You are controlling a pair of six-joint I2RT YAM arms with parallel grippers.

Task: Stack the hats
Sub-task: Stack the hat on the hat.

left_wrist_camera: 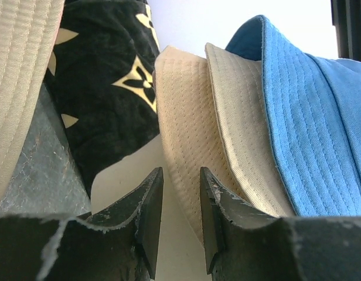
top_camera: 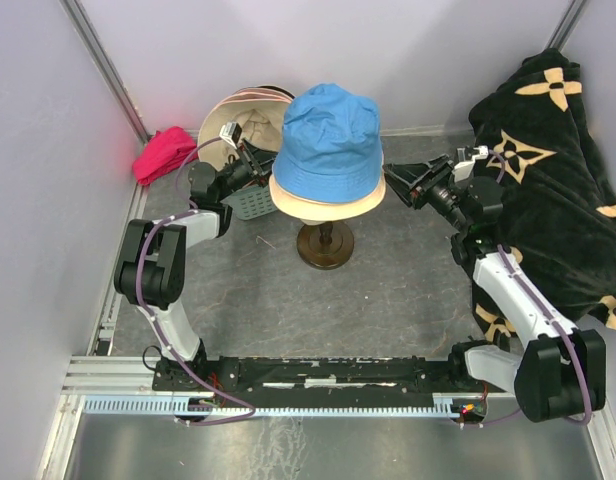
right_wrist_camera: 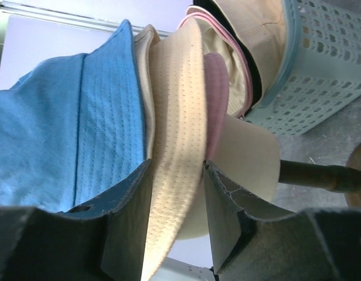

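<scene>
A blue hat (top_camera: 328, 135) sits on top of a cream hat (top_camera: 328, 208) on a wooden stand (top_camera: 325, 243) at mid-table. My left gripper (top_camera: 260, 165) is at the stack's left brim. In the left wrist view it (left_wrist_camera: 180, 175) is open, with the cream brim (left_wrist_camera: 186, 117) just beyond its tips and the blue hat (left_wrist_camera: 309, 117) to the right. My right gripper (top_camera: 393, 185) is at the right brim. It (right_wrist_camera: 174, 167) is open, and the cream brim (right_wrist_camera: 174, 105) lies loose between its jaws, beside the blue hat (right_wrist_camera: 63, 117). More hats (top_camera: 243, 115) fill a basket behind.
A pale mesh basket (top_camera: 250, 203) stands left of the stand, holding cream, pink and black hats (right_wrist_camera: 227, 70). A magenta cloth (top_camera: 163, 153) lies at the far left wall. A large black cloth with beige flowers (top_camera: 548, 170) is heaped on the right.
</scene>
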